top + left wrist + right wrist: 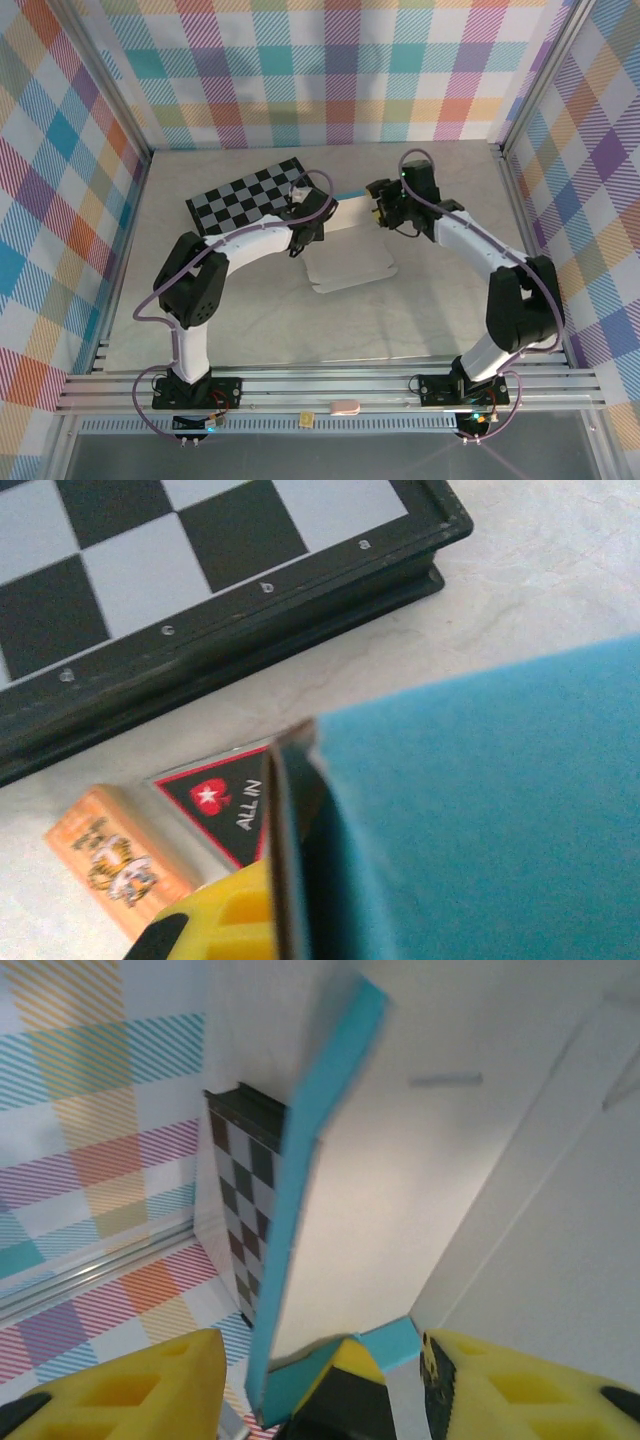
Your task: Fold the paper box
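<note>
The paper box (350,268) lies at mid-table, white inner side up, with one panel raised between the two grippers. My left gripper (303,236) is at the raised panel's left end, by the chessboard's corner. In the left wrist view the teal outer face (480,810) covers the right side, and its thin edge runs beside my yellow finger (215,920); the jaws are shut on that edge. My right gripper (381,212) is at the panel's right end. Its fingers (130,1390) stand apart, with the box's teal edge (300,1160) and white inner face (400,1180) between them.
A black-and-grey chessboard (255,195) lies at the back left, close to the left gripper. A dark triangular "ALL IN" piece (225,805) and a small orange wooden block (115,855) lie on the table by its edge. Checkered walls enclose the table.
</note>
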`<state>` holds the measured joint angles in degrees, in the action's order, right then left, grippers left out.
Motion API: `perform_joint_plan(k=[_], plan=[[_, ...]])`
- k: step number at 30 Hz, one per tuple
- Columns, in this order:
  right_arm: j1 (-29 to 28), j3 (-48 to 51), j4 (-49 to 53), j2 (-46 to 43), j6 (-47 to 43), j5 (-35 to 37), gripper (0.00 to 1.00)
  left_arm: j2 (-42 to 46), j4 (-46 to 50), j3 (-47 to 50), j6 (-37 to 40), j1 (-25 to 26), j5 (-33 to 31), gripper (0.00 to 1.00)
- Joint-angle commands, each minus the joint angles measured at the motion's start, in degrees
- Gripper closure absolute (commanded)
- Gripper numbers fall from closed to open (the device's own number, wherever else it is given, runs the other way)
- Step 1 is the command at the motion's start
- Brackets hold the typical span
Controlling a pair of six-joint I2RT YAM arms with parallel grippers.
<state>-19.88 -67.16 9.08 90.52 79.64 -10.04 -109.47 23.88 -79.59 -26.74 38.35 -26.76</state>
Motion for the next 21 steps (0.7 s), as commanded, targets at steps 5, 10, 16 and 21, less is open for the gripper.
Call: perform_joint_plan(k=[5, 10, 16, 21], plan=[[2.7, -3.07, 8.33, -3.98, -8.73, -0.37, 0.5, 2.14, 6.0, 0.71, 4.33, 1.18, -2.39, 1.0], [4.06, -3.45, 11.42, -4.18, -12.54, -0.39, 0.53, 3.22, 7.75, 3.3, 3.63, 2.57, -0.88, 1.0], [5.65, -9.23, 14.17, 1.59, -20.15, -1.76, 0.61, 3.96, 7.29, 5.54, 3.52, 3.14, -0.48, 1.0], [5.84, -16.96, 17.83, 10.04, -25.88, -4.72, 0.6, 2.43, 7.06, 4.53, 3.21, 3.14, -0.79, 1.0]])
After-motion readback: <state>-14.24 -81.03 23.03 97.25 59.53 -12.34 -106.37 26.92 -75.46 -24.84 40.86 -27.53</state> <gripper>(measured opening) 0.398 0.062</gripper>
